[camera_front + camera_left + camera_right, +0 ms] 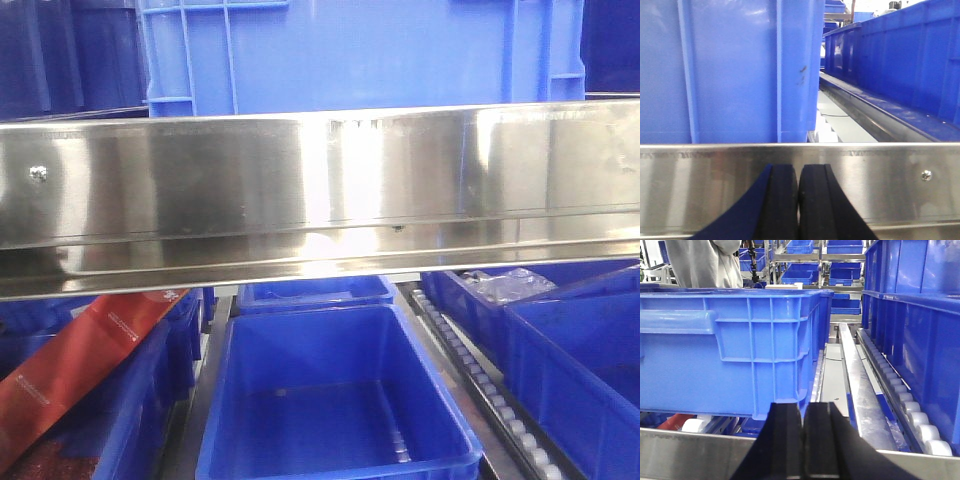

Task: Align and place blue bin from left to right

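Note:
A large blue bin (360,55) stands on the upper shelf behind a steel rail (320,190). The left wrist view shows this blue bin's ribbed wall (730,70) close up, just beyond the rail (880,180). My left gripper (799,172) is shut and empty, its black fingers in front of the rail. In the right wrist view the blue bin (730,350) with a side handle (677,322) fills the left half. My right gripper (802,412) is shut and empty, just below the bin's near right corner.
An empty blue bin (335,400) sits on the lower shelf, with more bins around it and a red bag (80,365) at the lower left. Roller tracks (900,395) run along the right. Another row of blue bins (900,60) stands to the right. A person (702,262) stands behind.

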Controlling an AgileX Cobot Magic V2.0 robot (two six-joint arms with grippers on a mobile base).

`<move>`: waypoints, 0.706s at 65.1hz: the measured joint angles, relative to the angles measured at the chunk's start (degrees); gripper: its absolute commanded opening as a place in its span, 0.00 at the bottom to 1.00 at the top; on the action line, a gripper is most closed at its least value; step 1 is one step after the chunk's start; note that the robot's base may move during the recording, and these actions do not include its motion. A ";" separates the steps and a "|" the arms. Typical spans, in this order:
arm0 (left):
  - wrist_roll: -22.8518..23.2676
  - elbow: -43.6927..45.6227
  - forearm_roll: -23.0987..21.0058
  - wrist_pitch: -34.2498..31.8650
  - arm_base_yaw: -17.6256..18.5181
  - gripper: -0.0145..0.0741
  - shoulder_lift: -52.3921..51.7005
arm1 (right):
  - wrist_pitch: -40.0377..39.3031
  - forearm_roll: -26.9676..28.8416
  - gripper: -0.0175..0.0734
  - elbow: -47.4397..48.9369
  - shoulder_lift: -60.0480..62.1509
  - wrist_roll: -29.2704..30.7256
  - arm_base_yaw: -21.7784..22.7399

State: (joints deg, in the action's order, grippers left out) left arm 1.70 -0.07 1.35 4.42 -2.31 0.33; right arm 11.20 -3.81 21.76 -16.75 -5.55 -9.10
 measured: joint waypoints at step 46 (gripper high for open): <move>0.32 0.00 0.00 0.00 0.00 0.17 0.00 | 0.00 0.00 0.10 0.00 0.00 0.00 0.00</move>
State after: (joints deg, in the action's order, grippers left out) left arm 2.02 -0.07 1.35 4.42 -2.31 0.33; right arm 11.20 -3.81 21.76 -16.75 -5.55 -9.10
